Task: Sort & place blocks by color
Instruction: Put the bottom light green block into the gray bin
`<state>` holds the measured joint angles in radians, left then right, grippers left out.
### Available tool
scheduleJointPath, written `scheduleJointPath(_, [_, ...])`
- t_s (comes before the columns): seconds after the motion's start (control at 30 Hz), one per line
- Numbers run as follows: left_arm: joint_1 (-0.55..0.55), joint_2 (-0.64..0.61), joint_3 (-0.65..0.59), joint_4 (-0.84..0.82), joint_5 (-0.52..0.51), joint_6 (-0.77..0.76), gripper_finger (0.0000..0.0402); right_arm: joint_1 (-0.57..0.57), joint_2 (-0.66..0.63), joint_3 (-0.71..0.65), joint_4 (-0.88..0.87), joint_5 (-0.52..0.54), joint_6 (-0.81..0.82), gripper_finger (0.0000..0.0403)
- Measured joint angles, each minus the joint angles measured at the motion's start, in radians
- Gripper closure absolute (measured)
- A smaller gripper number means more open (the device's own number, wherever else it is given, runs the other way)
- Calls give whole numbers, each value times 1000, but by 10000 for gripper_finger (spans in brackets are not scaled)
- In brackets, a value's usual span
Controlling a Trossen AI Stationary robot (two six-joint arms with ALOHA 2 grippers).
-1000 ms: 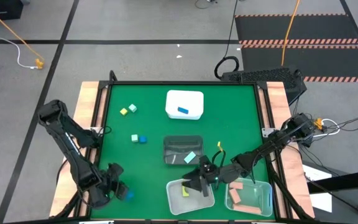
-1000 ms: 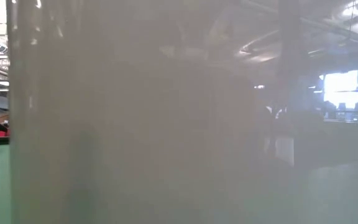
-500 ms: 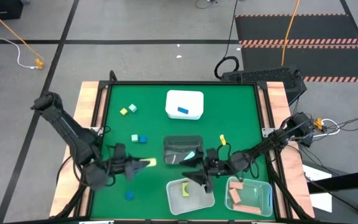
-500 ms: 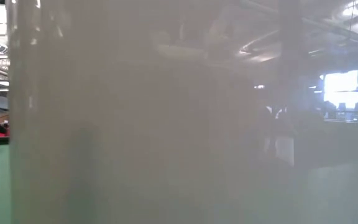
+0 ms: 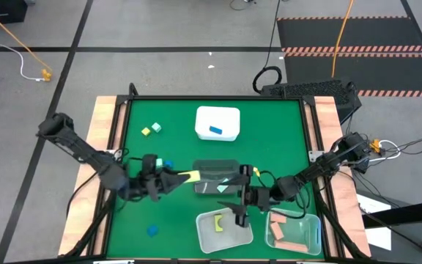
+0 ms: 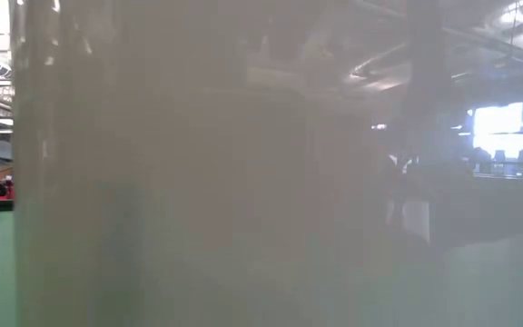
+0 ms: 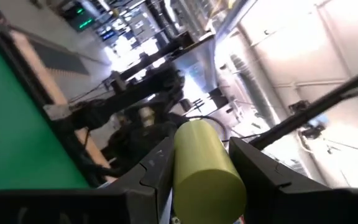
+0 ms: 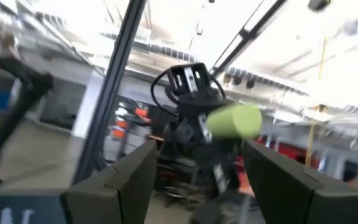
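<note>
Your left gripper (image 5: 187, 177) squeezes yellow bar (image 5: 190, 176), just left of dark tub (image 5: 216, 168). Your right gripper (image 5: 237, 214) hangs over near clear tub (image 5: 224, 232), fingers apart, holding nothing. Yellow block (image 5: 217, 224) sits inside that tub.

Yellow bar (image 5: 190, 177) held aloft beside dark tub; blue cube (image 5: 152, 230) near front edge; yellow (image 5: 146, 131) and green (image 5: 156, 127) cubes touching at back

Green table (image 5: 284, 139) w/ four tubs (image 5: 217, 122), loose blocks (image 5: 151, 130).
</note>
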<state>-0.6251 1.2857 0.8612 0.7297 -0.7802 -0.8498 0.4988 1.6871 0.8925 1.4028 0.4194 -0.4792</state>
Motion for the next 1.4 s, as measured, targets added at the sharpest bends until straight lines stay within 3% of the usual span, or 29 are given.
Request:
scheduleJointPath(0.17, [75, 94, 0, 34, 89, -158, 274, -30, 0, 0, -4, 0, -47, 172])
scheduleJointPath(0.4, [150, 188, -1, 246, 251, -199, 274, -75, -3, 0, -3, -6, -33, 172])
scheduleJointPath(1.0, [155, 240, 0, 199, 297, -376, 274, -106, 3, 0, -24, -16, -55, 172])
scheduleJointPath(1.23, [162, 275, 1, 253, 317, -412, 274, -118, 1, 2, -55, -58, 58, 173])
scheduleJointPath(1.4, [166, 275, 1, 275, 336, -390, 274, -118, 0, 33, -119, -59, 127, 209])
